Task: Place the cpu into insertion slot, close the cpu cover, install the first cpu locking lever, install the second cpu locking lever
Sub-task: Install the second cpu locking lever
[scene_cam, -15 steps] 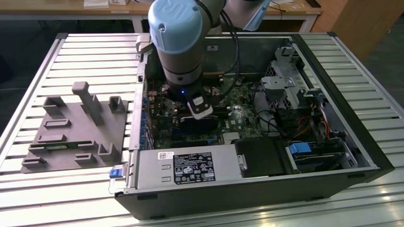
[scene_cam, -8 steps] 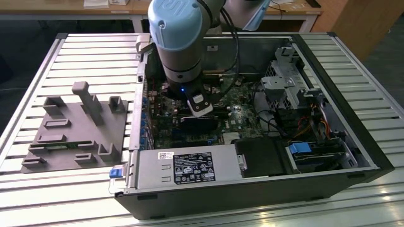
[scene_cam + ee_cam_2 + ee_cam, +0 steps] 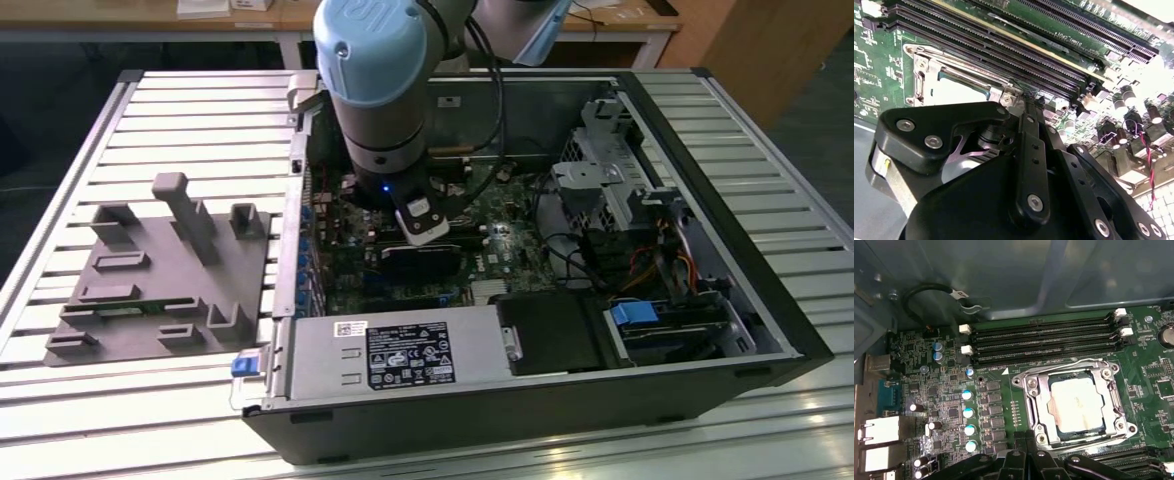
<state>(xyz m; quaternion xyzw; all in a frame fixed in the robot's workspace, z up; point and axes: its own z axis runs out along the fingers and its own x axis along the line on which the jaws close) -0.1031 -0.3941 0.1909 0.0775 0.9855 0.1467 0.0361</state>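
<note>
The cpu (image 3: 1076, 405), with a pale silver top, lies flat in the insertion slot (image 3: 1024, 381) on the green motherboard. The silvery cpu cover (image 3: 1040, 405) lies down around it as a frame. One wire locking lever (image 3: 1069, 364) runs along the side by the memory slots, and another (image 3: 1094, 442) runs along the opposite side. My gripper (image 3: 1026, 437) hovers at the socket's corner, fingers together with nothing visible between them. In the second wrist view its tip (image 3: 1024, 100) sits just beside the socket frame (image 3: 921, 75) and cpu (image 3: 956, 92). In the exterior view the gripper (image 3: 424, 232) reaches down inside the computer case.
Long black memory slots (image 3: 1044, 340) flank the socket, and a row of capacitors (image 3: 968, 412) stands beside it. Case walls, a power supply (image 3: 394, 355), a drive cage (image 3: 627, 195) and cables surround the board. A grey fixture tray (image 3: 160, 275) lies at the exterior view's left.
</note>
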